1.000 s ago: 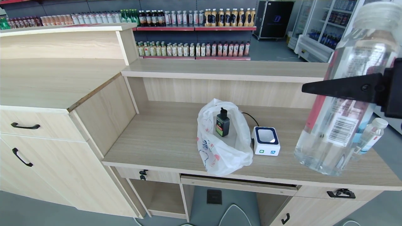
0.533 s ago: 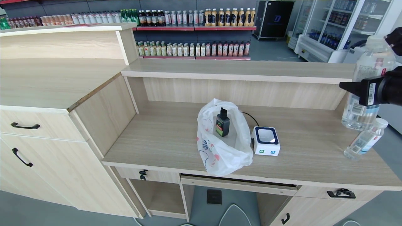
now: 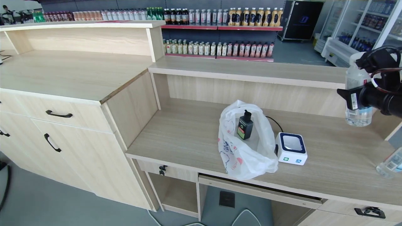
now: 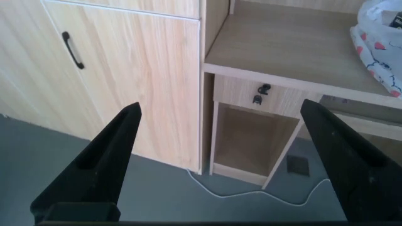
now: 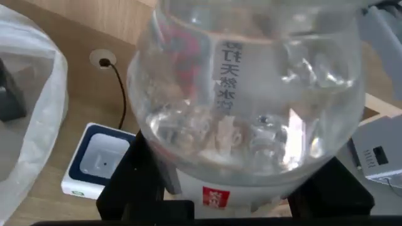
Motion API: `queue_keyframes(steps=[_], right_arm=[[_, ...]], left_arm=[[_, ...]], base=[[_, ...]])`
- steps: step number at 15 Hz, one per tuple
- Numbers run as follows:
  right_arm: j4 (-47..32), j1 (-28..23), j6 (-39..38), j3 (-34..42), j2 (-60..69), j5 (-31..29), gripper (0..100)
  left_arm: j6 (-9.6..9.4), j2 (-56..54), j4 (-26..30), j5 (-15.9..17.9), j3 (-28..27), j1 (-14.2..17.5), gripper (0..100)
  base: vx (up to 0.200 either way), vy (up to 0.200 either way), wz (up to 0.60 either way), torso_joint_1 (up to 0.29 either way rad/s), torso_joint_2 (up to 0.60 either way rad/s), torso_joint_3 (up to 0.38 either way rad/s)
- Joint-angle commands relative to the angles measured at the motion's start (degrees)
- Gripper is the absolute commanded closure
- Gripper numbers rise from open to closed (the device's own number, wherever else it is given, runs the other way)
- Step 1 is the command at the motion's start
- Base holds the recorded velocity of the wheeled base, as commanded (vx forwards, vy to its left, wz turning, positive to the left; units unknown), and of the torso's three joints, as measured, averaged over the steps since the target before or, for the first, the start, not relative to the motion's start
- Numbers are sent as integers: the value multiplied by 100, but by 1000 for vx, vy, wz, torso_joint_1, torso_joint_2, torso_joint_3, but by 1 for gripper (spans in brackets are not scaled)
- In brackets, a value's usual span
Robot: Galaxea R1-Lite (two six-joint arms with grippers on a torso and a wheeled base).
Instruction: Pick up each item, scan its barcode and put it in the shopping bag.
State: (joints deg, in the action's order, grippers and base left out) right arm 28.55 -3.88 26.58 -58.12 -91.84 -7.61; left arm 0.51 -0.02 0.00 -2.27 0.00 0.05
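Observation:
My right gripper (image 3: 351, 98) is shut on a clear water bottle (image 3: 355, 78), holding it upright above the counter's far right end; in the right wrist view the black fingers (image 5: 135, 185) clamp the water bottle (image 5: 251, 107) from both sides. The white shopping bag (image 3: 248, 153) stands open mid-counter with a dark pump bottle (image 3: 245, 125) inside. The white barcode scanner (image 3: 290, 147) sits just right of the bag and also appears below the held bottle as the scanner (image 5: 97, 160). My left gripper (image 4: 217, 163) hangs open and empty, in front of the cabinet.
A second clear bottle (image 3: 389, 164) stands at the counter's right edge. The scanner's cable (image 3: 273, 121) runs behind the bag. A raised shelf (image 3: 245, 70) backs the counter. Cabinet doors (image 4: 125, 81) and a floor cable (image 4: 245, 191) lie below the left gripper. The bag's corner (image 4: 380, 37) shows there.
The head camera has turned, shifting the whole scene rightward. The right gripper carried the water bottle away from the camera, out to the counter's far right.

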Motion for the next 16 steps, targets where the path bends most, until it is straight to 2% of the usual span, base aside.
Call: queue_keyframes(steps=[1,3,4,5,7,9,13,16], right_arm=[[397,1,383,56,-536,14,100],[1214,-8,1315,108,-1020,14,100],[1759,1,1649,126,-1301,93,100],[1988,1,1799,135,-1442,189,100],[3086,-131,2677,187,-2004,1209,100],[3693,-315,3187,258,-2277,2018,100],[4466,-526,3548,205,-2760,3063,100],[4563,-693,3715,240,-2901,3846,100]], left_arm=[[2,2,0,-2,0,4,0],[2,2,0,-2,0,4,0],[2,2,0,-2,0,4,0],[2,2,0,-2,0,4,0],[2,2,0,-2,0,4,0],[2,2,0,-2,0,4,0],[2,2,0,-2,0,4,0],[2,2,0,-2,0,4,0]], base=[[0,0,600,17,2,2],[0,0,0,0,0,0],[0,0,0,0,0,0],[0,0,0,0,0,0],[0,0,0,0,0,0],[0,0,0,0,0,0],[0,0,0,0,0,0],[0,0,0,0,0,0]])
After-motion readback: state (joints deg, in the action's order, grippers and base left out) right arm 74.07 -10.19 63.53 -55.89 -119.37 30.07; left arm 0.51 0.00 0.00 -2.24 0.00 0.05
